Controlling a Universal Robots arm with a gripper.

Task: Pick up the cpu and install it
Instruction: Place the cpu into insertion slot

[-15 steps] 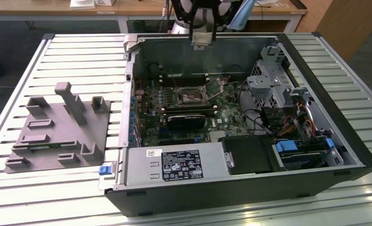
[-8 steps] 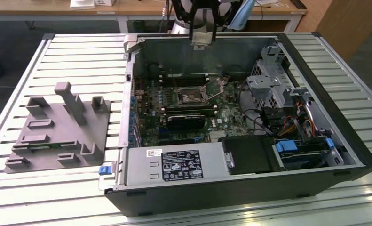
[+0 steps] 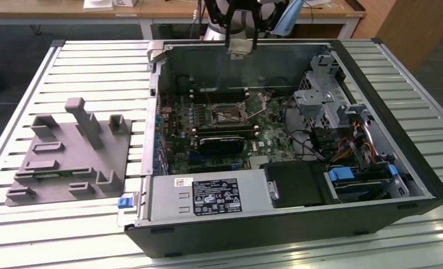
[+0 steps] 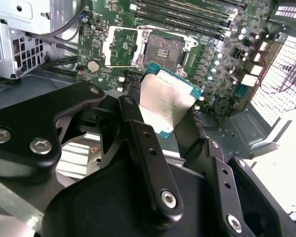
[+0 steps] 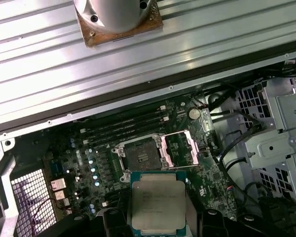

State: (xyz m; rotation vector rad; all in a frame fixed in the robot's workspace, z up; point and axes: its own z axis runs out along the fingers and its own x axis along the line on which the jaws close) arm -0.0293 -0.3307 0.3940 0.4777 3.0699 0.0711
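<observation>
Holding cpu [image 4: 165, 101] between fingers [image 4: 148, 148] above socket [image 5: 140, 155]; exterior view adds tray [image 3: 64, 157].

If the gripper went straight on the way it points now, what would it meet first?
Probably the green board at or beside the open socket: the cpu clamped in the gripper leads, and the socket lies just ahead of it in both wrist views. Depth is unclear.

Bright, even light washes the slatted table [image 3: 87, 56], with glare along its near edge; the open case [image 3: 229, 123] sits in shadow. In the second wrist view the cpu [image 4: 165, 101] gleams pale, and the mesh wall [image 4: 286, 74] is blown out white.
</observation>
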